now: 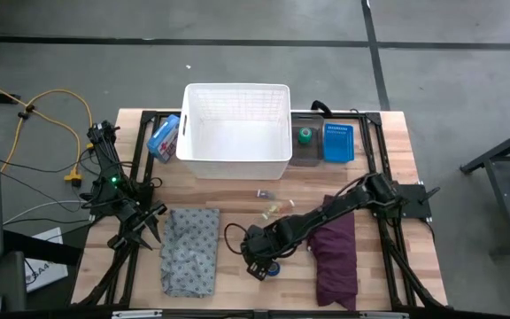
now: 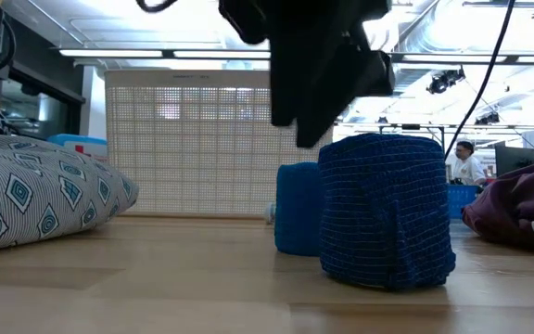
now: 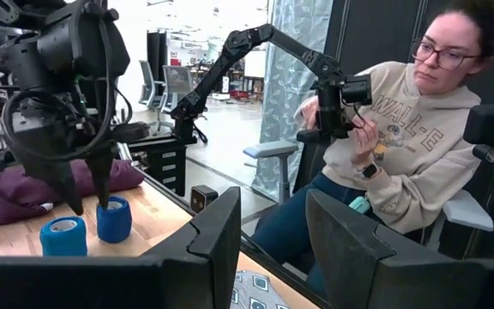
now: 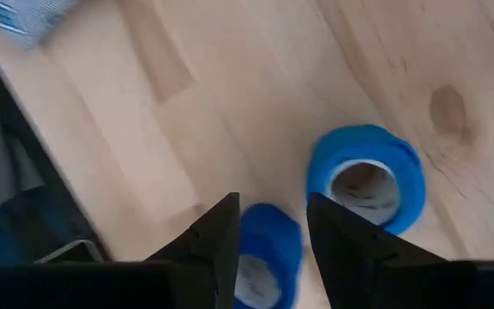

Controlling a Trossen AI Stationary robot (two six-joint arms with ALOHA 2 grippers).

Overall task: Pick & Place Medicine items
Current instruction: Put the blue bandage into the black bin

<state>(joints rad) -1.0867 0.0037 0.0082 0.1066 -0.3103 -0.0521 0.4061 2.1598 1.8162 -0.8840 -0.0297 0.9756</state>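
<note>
The right pincer (image 1: 257,266) hangs low over the front middle of the bench (image 1: 388,177), its fingers (image 4: 221,236) spread and pointing down above one dark blue tape roll (image 4: 264,253), which shows in the gap between them; whether they touch the roll cannot be told. A second, lighter blue tape roll (image 4: 365,176) stands upright just beside the first on the wood, its hollow core facing up. In the low view both rolls stand close together, the darker one (image 2: 387,209) nearer the camera and the other (image 2: 297,209) behind it. The left pincer (image 1: 142,232) waits at the left side of the bench next to the grey patterned cloth (image 1: 190,248), its fingers (image 3: 213,249) parted with nothing between them. A purple cloth (image 1: 336,257) lies under the right arm. Behind, a white basket (image 1: 235,133) sits at the middle back, with a green tape roll (image 1: 305,136) in a small tray to its right. A thin yellowish tube (image 1: 274,209) and a tiny clear vial (image 1: 264,193) lie on the wood in front of the basket. A seated person (image 3: 401,154) shows beyond the bench.
</note>
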